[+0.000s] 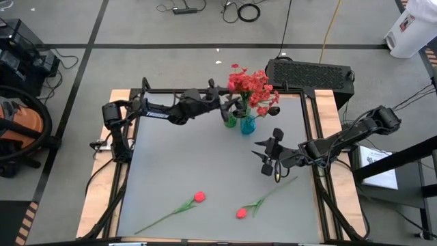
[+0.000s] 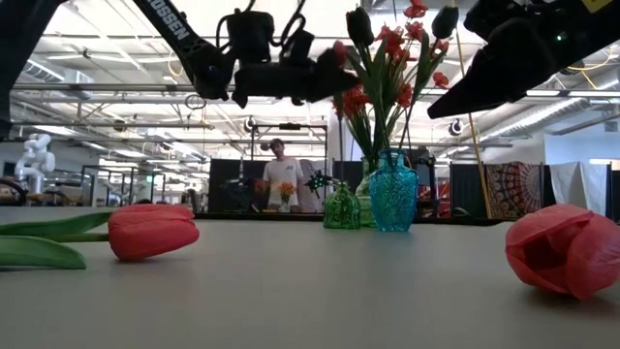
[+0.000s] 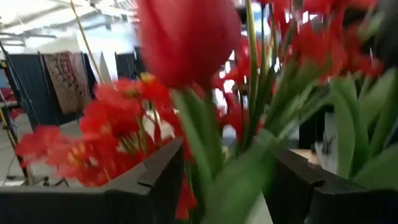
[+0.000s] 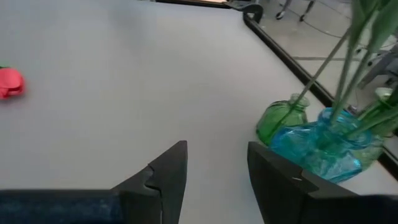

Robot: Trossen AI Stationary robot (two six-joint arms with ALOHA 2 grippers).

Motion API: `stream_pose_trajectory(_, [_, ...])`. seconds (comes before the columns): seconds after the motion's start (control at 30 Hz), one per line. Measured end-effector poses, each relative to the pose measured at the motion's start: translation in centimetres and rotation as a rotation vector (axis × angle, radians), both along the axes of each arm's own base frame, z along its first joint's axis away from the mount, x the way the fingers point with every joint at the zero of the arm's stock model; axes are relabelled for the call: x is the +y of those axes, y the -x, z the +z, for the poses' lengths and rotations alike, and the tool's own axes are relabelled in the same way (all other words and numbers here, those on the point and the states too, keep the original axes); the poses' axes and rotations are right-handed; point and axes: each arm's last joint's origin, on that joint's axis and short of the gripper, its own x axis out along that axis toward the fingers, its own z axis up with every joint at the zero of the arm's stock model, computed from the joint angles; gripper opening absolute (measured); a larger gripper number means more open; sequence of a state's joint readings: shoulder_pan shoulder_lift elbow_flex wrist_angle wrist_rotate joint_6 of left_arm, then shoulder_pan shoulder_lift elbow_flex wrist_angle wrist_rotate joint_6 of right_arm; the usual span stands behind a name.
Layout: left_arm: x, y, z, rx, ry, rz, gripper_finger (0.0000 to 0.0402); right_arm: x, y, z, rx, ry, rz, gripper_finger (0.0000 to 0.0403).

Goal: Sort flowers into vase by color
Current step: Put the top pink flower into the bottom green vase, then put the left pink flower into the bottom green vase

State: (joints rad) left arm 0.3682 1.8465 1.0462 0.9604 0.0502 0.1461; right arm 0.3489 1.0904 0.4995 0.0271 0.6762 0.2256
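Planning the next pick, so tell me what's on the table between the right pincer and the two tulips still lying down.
Nothing: in the high view only bare grey table separates the right pincer from the two tulips.

Even, bright light is cast from overhead; the desk carries only faint shadows. In the low view, ceiling lamps glare. The left wrist view is heavily blurred, its red tulip out of focus.
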Motion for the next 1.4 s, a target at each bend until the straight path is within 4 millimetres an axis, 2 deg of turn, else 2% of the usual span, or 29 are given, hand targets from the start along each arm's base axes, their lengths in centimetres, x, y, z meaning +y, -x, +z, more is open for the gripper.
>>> stream_pose_trajectory(0.23, [-0.1,-0.1,-0.6,0.074,0.000,0.000,0.0195,0.0,0.0,0.0,-0.005,-0.014,-0.005,0.0160])
stream_pose_trajectory(0.63, [-0.9,2.0,1.9,0.265,0.022,0.000,0.0195,0.0,0.0,0.0,-0.009,-0.021,-0.008,0.0160])
stream_pose_trajectory(0.77, [-1.3,2.9,2.1,0.362,0.051,-0.003,0.0195,0.0,0.0,0.0,-0.015,-0.023,-0.008,0.0160])
stream_pose_trajectory(1.07, [-1.7,4.9,1.5,0.636,0.063,0.088,0.0195,0.0,0.0,0.1,-0.022,-0.039,-0.016,0.0160])
stream_pose_trajectory(1.4, [-2.8,6.3,-0.1,0.869,0.162,0.064,0.0195,0.0,0.0,0.1,-0.022,-0.039,-0.016,0.0160])
